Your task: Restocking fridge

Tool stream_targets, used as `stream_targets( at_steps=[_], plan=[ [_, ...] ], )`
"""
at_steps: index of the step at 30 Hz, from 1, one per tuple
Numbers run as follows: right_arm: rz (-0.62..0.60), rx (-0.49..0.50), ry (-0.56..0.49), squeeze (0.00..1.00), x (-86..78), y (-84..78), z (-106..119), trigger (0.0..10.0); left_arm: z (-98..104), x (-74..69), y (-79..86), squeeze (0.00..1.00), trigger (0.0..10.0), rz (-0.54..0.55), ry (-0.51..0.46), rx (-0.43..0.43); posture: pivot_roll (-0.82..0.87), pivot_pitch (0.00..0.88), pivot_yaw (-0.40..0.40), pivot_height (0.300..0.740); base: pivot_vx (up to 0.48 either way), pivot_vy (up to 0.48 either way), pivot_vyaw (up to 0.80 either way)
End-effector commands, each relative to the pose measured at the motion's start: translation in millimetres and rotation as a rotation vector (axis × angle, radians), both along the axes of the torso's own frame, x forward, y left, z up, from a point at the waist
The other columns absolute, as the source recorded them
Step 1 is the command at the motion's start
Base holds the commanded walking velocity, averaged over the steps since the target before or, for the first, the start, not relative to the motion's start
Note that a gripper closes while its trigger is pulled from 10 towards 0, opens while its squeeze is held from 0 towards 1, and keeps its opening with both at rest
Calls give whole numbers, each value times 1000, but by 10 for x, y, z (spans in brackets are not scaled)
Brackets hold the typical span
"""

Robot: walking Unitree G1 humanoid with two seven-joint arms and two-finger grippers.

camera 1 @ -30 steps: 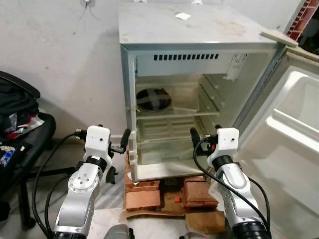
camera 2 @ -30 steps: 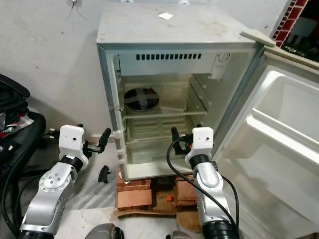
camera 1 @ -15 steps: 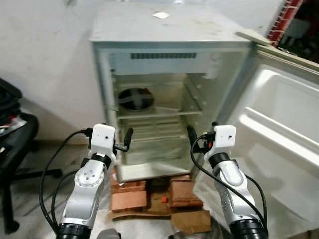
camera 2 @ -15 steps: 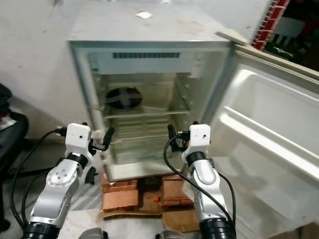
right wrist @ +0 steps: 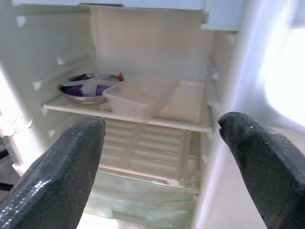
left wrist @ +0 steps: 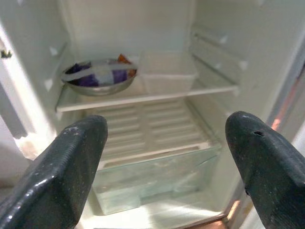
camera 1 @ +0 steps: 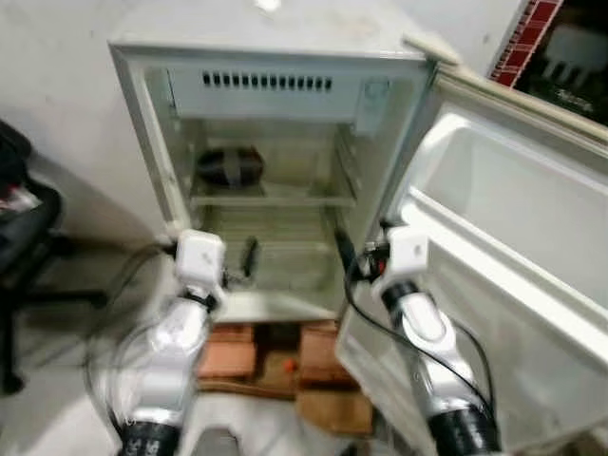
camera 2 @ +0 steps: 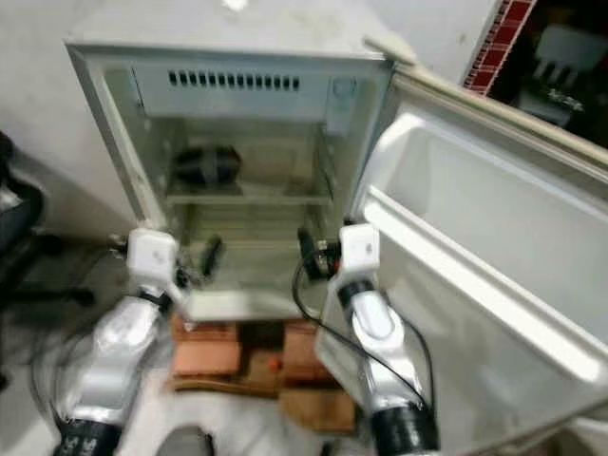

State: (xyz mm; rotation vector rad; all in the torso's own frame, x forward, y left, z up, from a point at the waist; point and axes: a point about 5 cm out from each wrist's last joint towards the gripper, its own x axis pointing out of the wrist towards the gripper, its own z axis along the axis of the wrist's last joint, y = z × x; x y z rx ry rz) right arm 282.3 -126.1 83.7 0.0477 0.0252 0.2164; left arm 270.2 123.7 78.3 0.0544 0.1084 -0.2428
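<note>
Both arms are up in front of the open fridge (camera 1: pixel 275 57), a small white one sitting on bricks (camera 1: pixel 228 359) on the floor. Its door (camera 1: pixel 513 237) is swung wide on the robot's right, bare white inner shelves facing us. The head views are blurred here.

The left gripper (left wrist: pixel 167 162) is level with the lower part of the fridge opening, fingers (left wrist: pixel 71 157) spread well apart with nothing between them. The right gripper (right wrist: pixel 167 162) is in much the same pose beside the door's hinge edge — fingers (right wrist: pixel 66 162) wide apart too, holding nothing.

Inside, on the upper shelf (left wrist: pixel 143 95), there's a metal bowl (left wrist: pixel 97 78) towards the left wall, with something purple and white in it and a strip of tape across the top. Just beside it sits a clear plastic box (right wrist: pixel 140 95) with a lid, close to the bowl; whether they touch I cannot tell. Below the shelf is a ribbed white cover (left wrist: pixel 147 129) over a clear drawer (left wrist: pixel 152 183) at the bottom.

Off to the robot's left, a dark chair (camera 1: pixel 24 228) stands against the wall — well apart from the fridge.
</note>
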Motion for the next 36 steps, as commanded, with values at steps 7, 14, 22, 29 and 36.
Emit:
stream_targets(
  at_steps=[7,14,22,29,36],
  plan=[
    [58,48,41,0,-67,-33,-53,10000,30,9,106,0,10000,21,-18,24,46,1,-58,740,0,0,0],
    [68,49,47,0,-83,-32,-65,10000,-1,18,75,0,10000,17,-7,23,38,0,-56,740,-209,0,0],
    [65,46,46,0,-75,-53,-56,10000,1,35,71,0,10000,15,-9,22,36,0,-55,740,-364,0,0],
    [46,39,44,0,-70,-78,-60,10000,-14,22,58,0,10000,9,-6,26,36,1,-54,740,-370,0,0],
    [-56,37,34,0,-69,-219,-53,10000,-26,7,63,0,10000,5,-2,31,33,9,-47,740,-358,0,0]
  ],
)
